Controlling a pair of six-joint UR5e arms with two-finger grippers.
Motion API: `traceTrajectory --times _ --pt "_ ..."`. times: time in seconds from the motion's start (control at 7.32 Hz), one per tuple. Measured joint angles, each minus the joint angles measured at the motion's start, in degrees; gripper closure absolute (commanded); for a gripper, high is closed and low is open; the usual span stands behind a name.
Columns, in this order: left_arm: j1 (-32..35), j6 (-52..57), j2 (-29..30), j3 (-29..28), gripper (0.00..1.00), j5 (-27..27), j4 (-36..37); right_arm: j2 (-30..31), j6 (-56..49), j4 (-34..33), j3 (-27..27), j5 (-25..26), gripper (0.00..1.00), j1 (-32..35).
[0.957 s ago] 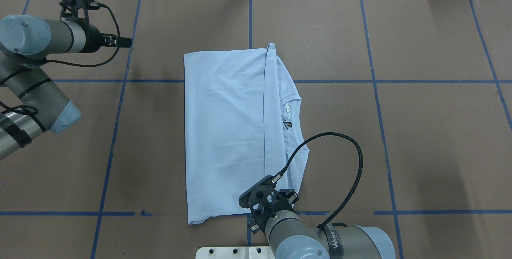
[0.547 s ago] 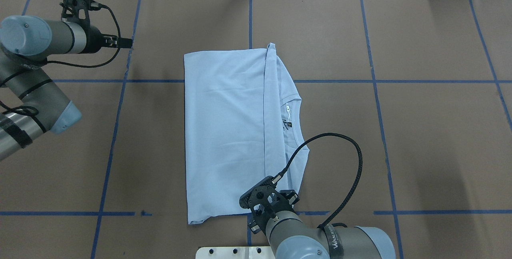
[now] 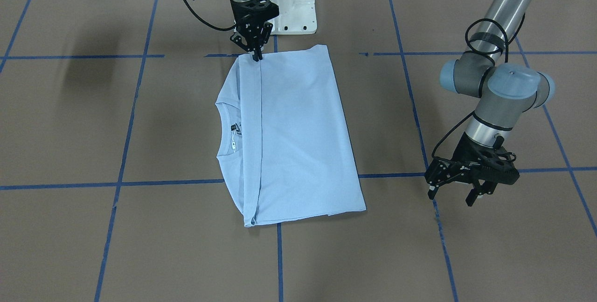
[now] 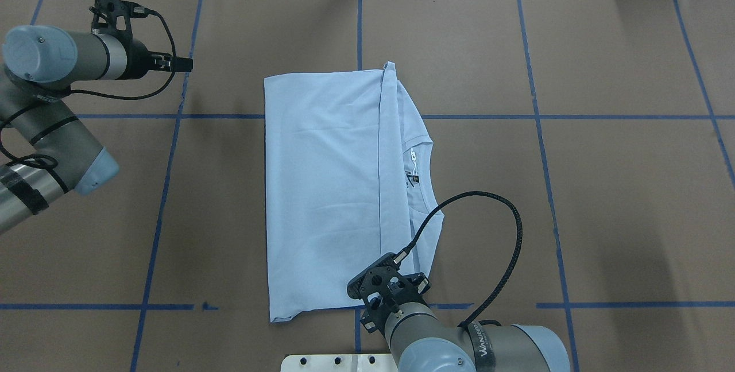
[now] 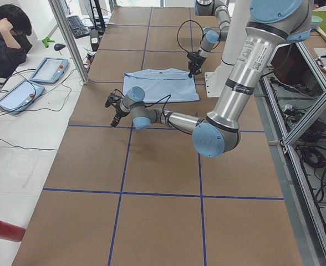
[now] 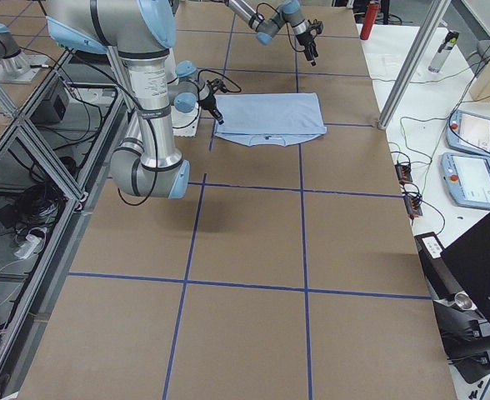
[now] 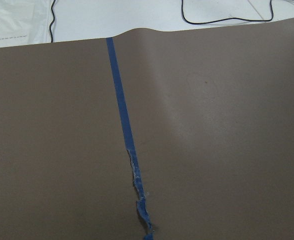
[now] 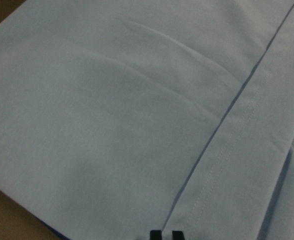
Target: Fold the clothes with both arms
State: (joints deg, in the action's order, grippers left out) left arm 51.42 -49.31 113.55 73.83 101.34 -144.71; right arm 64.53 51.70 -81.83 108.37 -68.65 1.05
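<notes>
The light blue T-shirt (image 3: 298,134) is lying folded flat on the brown table (image 3: 84,246), just in front of the white base (image 3: 291,8). The right gripper (image 3: 255,56) is closing on the shirt's hem at the corner nearest the base, jaws drawn narrow on the cloth. The left gripper (image 3: 451,197) is hanging spread wide, well away from the base, touching nothing.
</notes>
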Motion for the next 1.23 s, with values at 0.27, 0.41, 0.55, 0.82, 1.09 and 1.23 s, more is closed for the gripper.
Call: traceTrajectory --times 0.27,0.41,0.55,0.82,1.09,1.23 --pt "0.0 0.0 0.0 0.0 0.0 0.0 0.01 -0.13 0.11 0.0 0.12 0.39 1.0 0.45" --pt "-0.01 0.0 0.0 0.0 0.0 0.0 0.01 -0.32 0.16 -0.02 0.66 0.41 1.0 1.28" --pt "-0.08 0.0 0.0 0.0 0.0 0.0 -0.02 0.05 0.42 -0.17 1.76 0.26 1.0 2.34" --pt "-0.25 0.0 0.0 0.0 0.0 0.0 -0.05 3.44 5.86 -0.55 4.85 -0.03 1.0 3.43" --pt "-0.37 0.0 0.0 0.02 0.0 0.0 -0.05 8.36 17.77 -0.67 7.06 0.17 1.0 2.88" --pt "-0.41 0.0 -0.02 0.05 0.0 0.0 -0.05 10.18 23.21 -0.64 7.74 0.6 1.0 2.1"
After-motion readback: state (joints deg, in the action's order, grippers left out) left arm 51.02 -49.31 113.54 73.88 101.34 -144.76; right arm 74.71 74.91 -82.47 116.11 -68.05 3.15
